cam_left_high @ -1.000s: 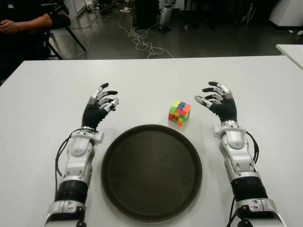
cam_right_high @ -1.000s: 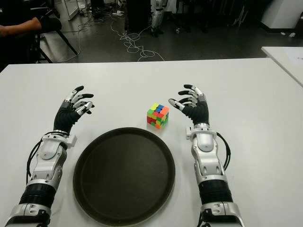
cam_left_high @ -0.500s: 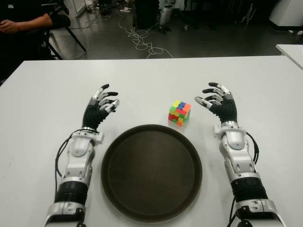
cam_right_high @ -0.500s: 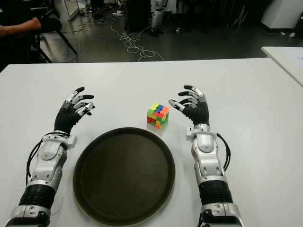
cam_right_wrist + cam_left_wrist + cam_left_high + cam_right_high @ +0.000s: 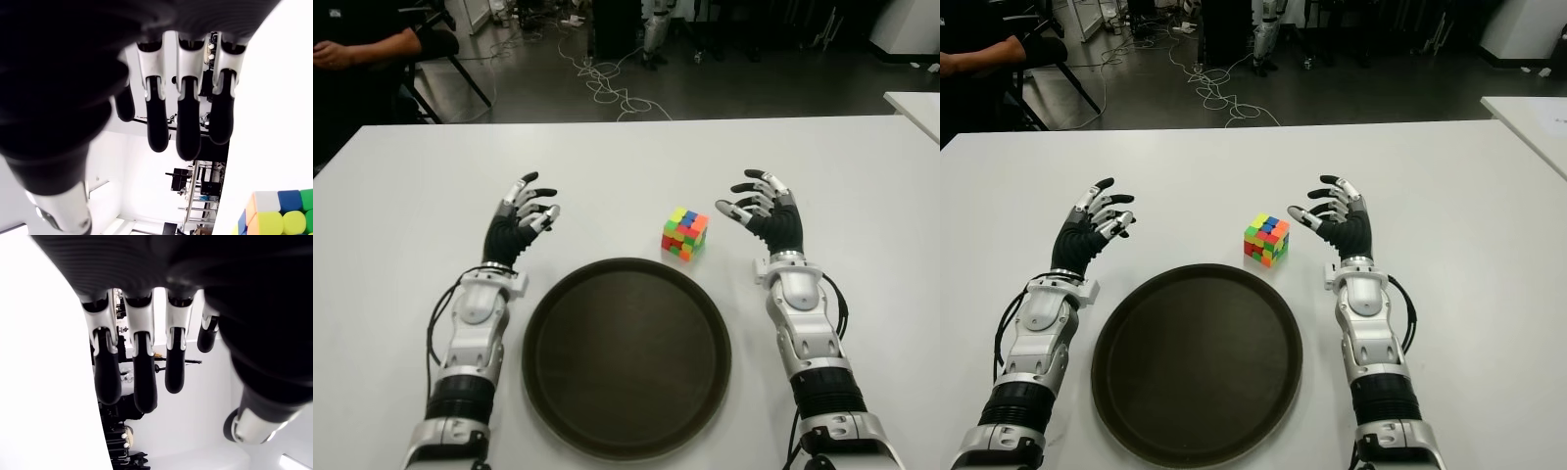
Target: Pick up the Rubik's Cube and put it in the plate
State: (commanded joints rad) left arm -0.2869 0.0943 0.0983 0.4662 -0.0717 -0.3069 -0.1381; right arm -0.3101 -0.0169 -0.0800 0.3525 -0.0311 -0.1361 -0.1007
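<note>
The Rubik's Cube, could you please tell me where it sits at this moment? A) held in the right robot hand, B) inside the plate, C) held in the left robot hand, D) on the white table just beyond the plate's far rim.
D: the Rubik's Cube stands on the white table just past the far rim of the plate, with the right robot hand open beside it and the left robot hand open too.

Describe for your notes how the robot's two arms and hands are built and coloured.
Both arms have silver-grey forearm shells with black ribbed cuffs and looping black cables. The left hand and right hand have black ribbed palms; the fingers are silver-jointed with glossy black tips.
</note>
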